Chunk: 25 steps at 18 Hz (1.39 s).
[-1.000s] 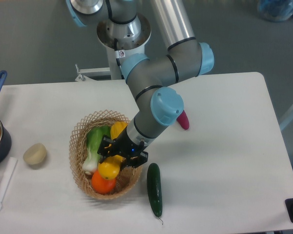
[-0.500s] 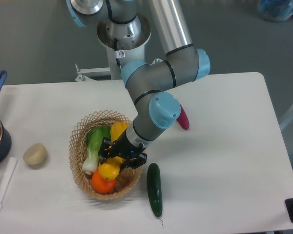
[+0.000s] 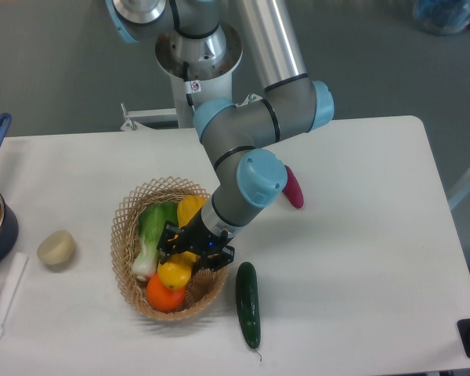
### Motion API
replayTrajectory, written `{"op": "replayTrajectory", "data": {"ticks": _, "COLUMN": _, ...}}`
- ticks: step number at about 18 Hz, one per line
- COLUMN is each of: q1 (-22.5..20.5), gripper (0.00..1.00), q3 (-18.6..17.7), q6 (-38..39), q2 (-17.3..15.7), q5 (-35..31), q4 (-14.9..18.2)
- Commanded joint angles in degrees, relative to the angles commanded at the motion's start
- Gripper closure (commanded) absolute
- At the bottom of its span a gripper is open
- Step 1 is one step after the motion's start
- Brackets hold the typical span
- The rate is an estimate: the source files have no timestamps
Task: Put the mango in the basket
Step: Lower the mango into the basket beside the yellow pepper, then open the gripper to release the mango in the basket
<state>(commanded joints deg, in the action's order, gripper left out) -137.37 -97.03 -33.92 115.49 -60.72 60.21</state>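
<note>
Gripper (image 3: 189,256) clamped on the smooth yellow mango (image 3: 175,273), low inside the wicker basket (image 3: 127,213)

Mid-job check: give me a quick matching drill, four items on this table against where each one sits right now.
Items:
1. mango
2. cucumber
3. orange
4. potato

Places:
A. on the table, left of the basket
B. at the near end inside the basket
C. on the table, just right of the basket
D. in the basket, at the gripper

Pairs: 1-D, 2-C, 3-B, 4-A
</note>
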Motion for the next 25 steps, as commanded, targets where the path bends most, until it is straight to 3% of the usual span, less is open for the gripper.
{"op": "replayTrajectory", "data": {"ticks": 3, "q1": 0.4, "gripper": 0.24, "q3": 0.2, "q6": 0.0, "q2": 0.0, "q5": -1.7, "q4": -0.2}}
{"op": "replayTrajectory", "data": {"ticks": 6, "q1": 0.5, "gripper": 0.0, "q3": 0.4, "q6": 0.1, "q2": -0.3, "q5": -2.4, "q4": -0.2}}
{"op": "replayTrajectory", "data": {"ticks": 11, "q1": 0.5, "gripper": 0.0, "q3": 1.6, "q6": 0.1, "q2": -0.9, "q5": -2.8, "q4": -0.1}}
{"op": "replayTrajectory", "data": {"ticks": 14, "q1": 0.5, "gripper": 0.0, "q3": 2.6, "q6": 0.1, "q2": -3.0, "q5": -3.2, "q4": 0.0}}
{"op": "replayTrajectory", "data": {"ticks": 19, "q1": 0.4, "gripper": 0.0, "q3": 5.4, "q6": 0.1, "q2": -7.6, "q5": -10.1, "q4": -0.2}}
{"op": "replayTrajectory", "data": {"ticks": 23, "q1": -0.3, "gripper": 0.0, "q3": 9.5, "q6": -0.2, "q2": -9.7, "q5": -13.0, "q4": -0.2}}
{"op": "replayTrajectory", "data": {"ticks": 25, "q1": -2.0, "gripper": 0.0, "q3": 11.1, "q6": -1.0, "q2": -10.1, "q5": -18.2, "q4": -0.1}}
